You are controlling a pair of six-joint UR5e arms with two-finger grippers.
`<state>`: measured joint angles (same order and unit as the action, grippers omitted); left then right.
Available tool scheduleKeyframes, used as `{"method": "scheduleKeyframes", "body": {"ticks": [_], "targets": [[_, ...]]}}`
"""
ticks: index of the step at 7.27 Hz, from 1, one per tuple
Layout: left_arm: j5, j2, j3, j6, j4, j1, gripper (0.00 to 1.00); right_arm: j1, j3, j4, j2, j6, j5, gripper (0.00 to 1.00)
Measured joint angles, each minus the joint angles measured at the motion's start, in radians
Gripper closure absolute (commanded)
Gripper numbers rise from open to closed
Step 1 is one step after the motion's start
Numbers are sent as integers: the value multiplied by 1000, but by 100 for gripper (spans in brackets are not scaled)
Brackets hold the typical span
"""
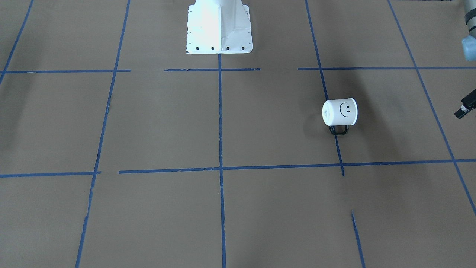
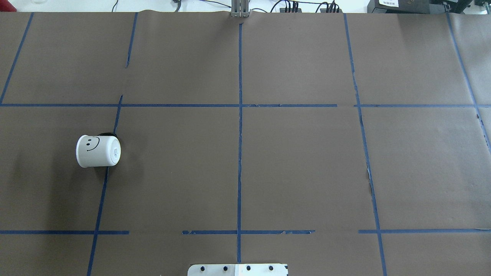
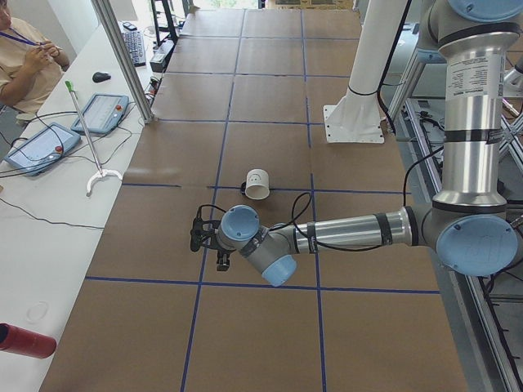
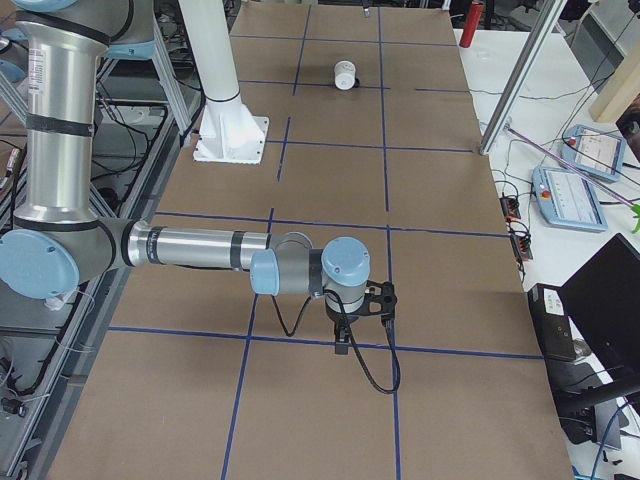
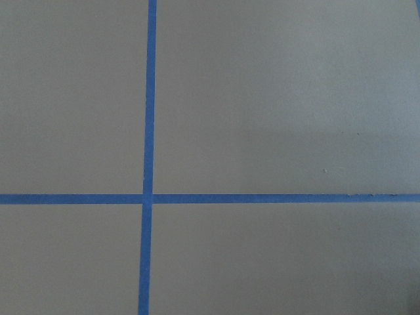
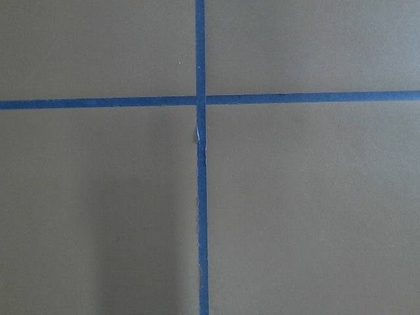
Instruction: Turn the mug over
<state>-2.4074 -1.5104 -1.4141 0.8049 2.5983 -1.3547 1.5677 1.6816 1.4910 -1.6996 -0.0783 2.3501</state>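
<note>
A: Fingers? On left gripper (image 3: 222,260) and right gripper (image 4: 341,340) the fingers are wide open; nothing held.
B: Front view: mug (image 1: 340,111) lies sideways, left-arm side of the pedestal (image 1: 219,28); overhead: same; left-end view: nearer than it; step 1, approach, pending; next needs a rim grasp.

I see white mug (image 2: 98,150) lying on its side on worktop (image 2: 299,172), near left edge, roughly midway between robot-side and far edges. Black smiley faces up. Flat base faces worktop centre. Black loop handle (image 2: 107,134) points toward far edge.
</note>
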Motion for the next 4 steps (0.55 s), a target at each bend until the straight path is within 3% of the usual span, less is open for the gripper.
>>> {"method": "scheduleKeyframes", "body": {"ticks": [4], "targets": [[168,-31,43,539,392,200,0,0,0,0,0,0,0,0]]}}
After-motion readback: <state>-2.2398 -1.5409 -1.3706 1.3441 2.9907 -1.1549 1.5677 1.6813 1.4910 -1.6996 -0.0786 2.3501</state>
